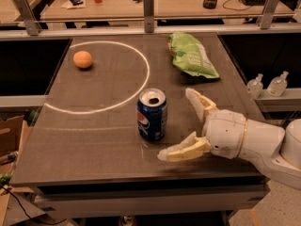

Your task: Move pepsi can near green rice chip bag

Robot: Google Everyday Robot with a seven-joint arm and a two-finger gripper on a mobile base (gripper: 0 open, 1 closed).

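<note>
Standing upright near the front middle of the dark grey worktop [84, 140]: small blue aluminium pepsi can [152, 115], silver top with the opening showing, just outside the white circle [147, 76] drawn on the surface. Wrinkly, glossy light green rice chip bag [192, 55] lies flat at the far right, well apart from the can. Round orange fruit [83, 59] sits inside the circle, far left. Cream two-finger gripper [175, 124] just right of the can, fingers spread wide, holding nothing, no contact.
</note>
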